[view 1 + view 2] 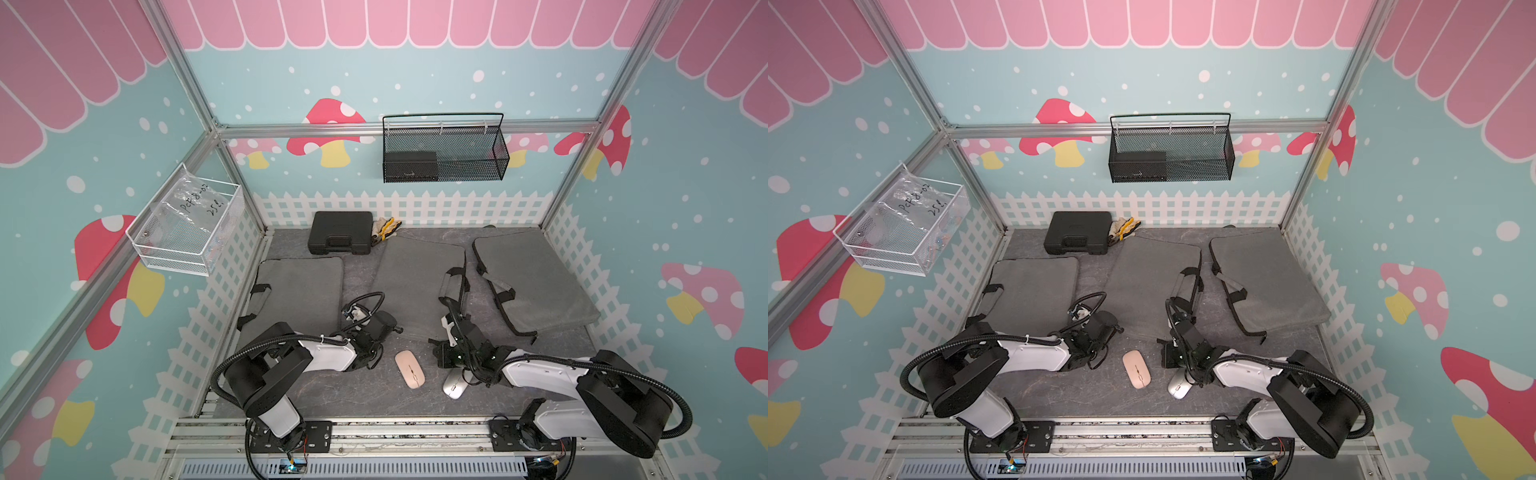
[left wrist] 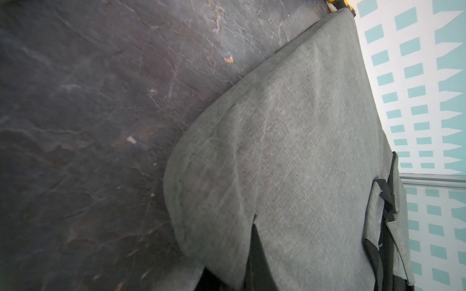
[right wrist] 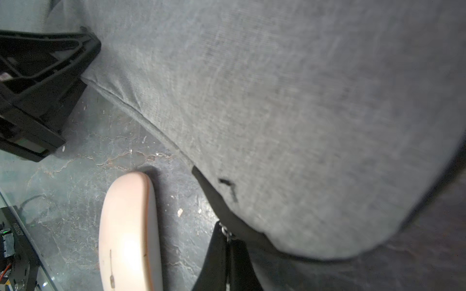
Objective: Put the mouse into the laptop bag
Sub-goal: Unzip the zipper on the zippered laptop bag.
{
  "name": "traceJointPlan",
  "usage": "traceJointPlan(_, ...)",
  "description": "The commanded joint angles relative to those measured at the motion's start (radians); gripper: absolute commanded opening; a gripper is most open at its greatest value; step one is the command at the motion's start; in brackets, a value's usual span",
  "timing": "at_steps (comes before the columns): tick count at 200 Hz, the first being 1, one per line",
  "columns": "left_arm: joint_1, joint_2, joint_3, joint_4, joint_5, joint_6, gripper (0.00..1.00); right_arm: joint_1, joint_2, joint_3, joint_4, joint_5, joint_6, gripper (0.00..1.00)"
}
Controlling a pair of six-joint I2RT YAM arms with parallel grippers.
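Note:
A pink mouse (image 1: 409, 369) (image 1: 1136, 369) (image 3: 126, 239) lies on the dark mat between my two arms. A silver mouse (image 1: 454, 384) (image 1: 1179, 384) rests beside it, partly under my right arm. The middle grey laptop bag (image 1: 419, 282) (image 1: 1154, 278) (image 2: 290, 151) (image 3: 277, 100) lies flat just beyond them. At its near left corner my left gripper (image 1: 397, 331) (image 2: 232, 272) is shut on a fold of the bag's fabric. My right gripper (image 1: 434, 343) (image 3: 228, 252) is shut on the metal zipper pull (image 3: 226, 233) at the near right corner.
Two more grey bags lie on the mat, one at the left (image 1: 299, 291) and one at the right (image 1: 536, 282). A black case (image 1: 340, 237) and work gloves (image 1: 386, 228) sit by the back fence. A black mesh basket (image 1: 442, 153) and a white one (image 1: 187, 224) hang on the walls.

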Motion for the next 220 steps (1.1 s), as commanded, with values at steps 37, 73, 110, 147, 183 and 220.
traceJointPlan(37,0.0,0.006,-0.041,-0.036,0.005,0.001,0.0,0.034,0.082,0.105,0.046,-0.032,0.001,0.0)
traceJointPlan(73,0.0,-0.01,-0.061,-0.02,-0.012,0.01,0.0,0.035,0.134,0.17,0.021,-0.048,-0.027,0.0)
traceJointPlan(110,0.0,-0.033,-0.071,-0.026,-0.033,0.009,0.0,0.036,0.112,0.193,-0.025,-0.016,-0.045,0.0)
traceJointPlan(147,0.0,-0.018,-0.078,-0.006,-0.034,0.014,0.0,0.034,0.074,0.209,-0.024,-0.07,-0.106,0.0)
traceJointPlan(183,0.002,-0.025,-0.099,0.017,-0.053,0.008,0.0,0.015,0.021,0.199,-0.127,-0.011,-0.095,0.0)
traceJointPlan(220,0.001,-0.01,-0.158,0.117,-0.079,-0.002,0.0,-0.022,-0.028,0.122,-0.108,-0.021,-0.052,0.0)
